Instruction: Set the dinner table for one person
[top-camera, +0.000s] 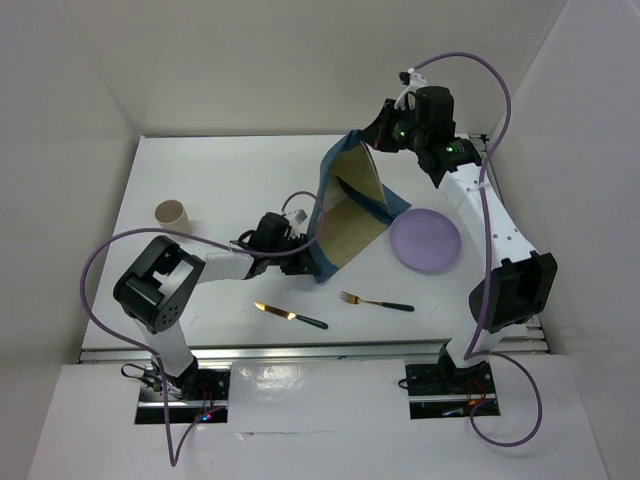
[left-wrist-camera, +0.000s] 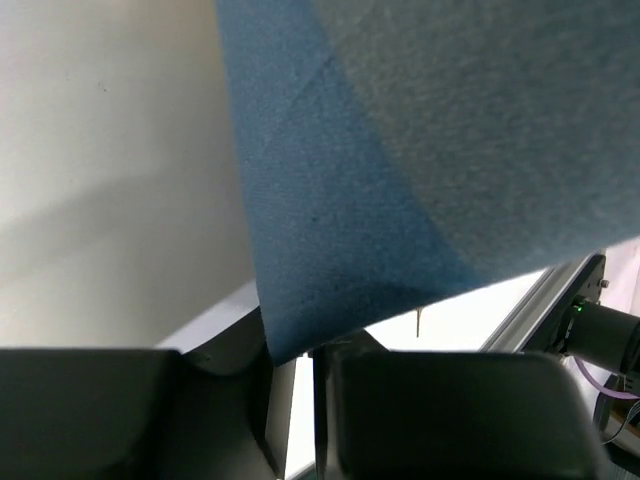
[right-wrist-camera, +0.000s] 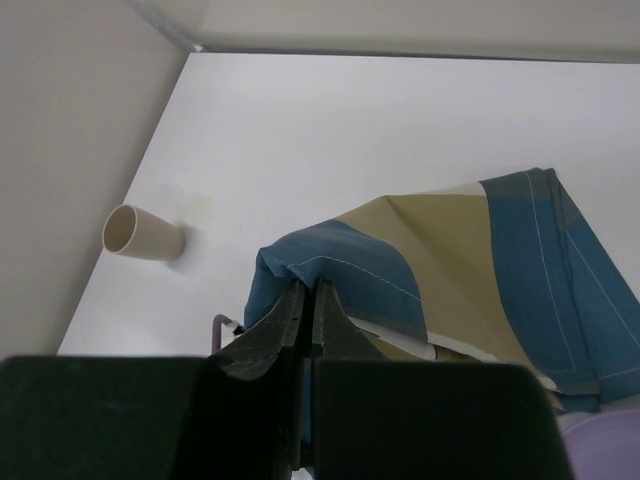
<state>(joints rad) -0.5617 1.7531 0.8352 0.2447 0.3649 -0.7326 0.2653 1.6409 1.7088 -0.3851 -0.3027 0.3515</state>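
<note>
Placemat (top-camera: 350, 215): stretching tilted over mid white desk (top-camera: 220, 180), L jaws closing on one corner and R jaws clamping another. Top view showing cup, plate (top-camera: 425, 242), fork (top-camera: 375, 301), knife (top-camera: 290, 316); cup (top-camera: 172, 213) appearing in R wrist too.

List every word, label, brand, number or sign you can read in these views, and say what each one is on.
None: no word, label, brand, number or sign can be read in any view.
The placemat carries only blue and tan checks with pale stitching.
The cup, plate, fork and knife show no markings.
The right arm shows small green lights, no lettering.
</note>
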